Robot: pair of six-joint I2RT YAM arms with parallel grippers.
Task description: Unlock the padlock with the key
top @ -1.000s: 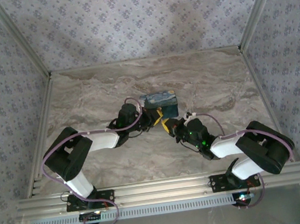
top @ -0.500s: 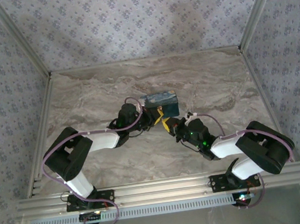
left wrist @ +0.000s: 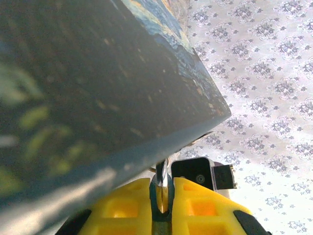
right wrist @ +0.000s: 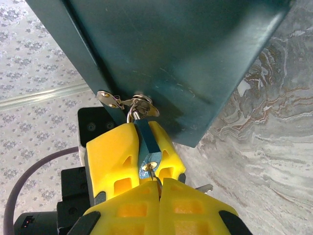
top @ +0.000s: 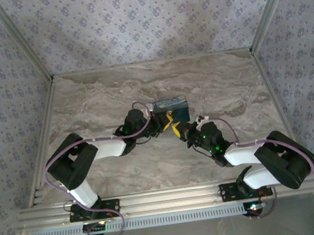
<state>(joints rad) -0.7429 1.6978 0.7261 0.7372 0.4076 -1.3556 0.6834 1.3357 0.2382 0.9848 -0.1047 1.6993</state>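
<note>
**Here: key at the padlock, both grippers closed**

Toward the middle of the marbled table (top: 221, 80), the two arms meet at the near side of the blue tin (top: 170, 105). The left gripper (left wrist: 162, 188) reaches in from the left and the right gripper (right wrist: 159, 185) from the near right. They sit tip to tip just beside the tin's edge.

The padlock (right wrist: 145, 147) is a small blue block. Its shackle passes through the metal hasp (right wrist: 128, 101) on the tin's dark wall. The left gripper's yellow fingers (right wrist: 110, 154) clamp the padlock from both sides, the jaws narrow with only its body between them. In the left wrist view the padlock shows as a thin dark sliver between the yellow pads, right under the tin's edge.

The right gripper's pads are pressed together on the key (right wrist: 153, 173). It is a thin metal blade running from their tips to the keyhole in the padlock's end face. How deep the blade sits cannot be told, nor whether the shackle is latched.
</note>
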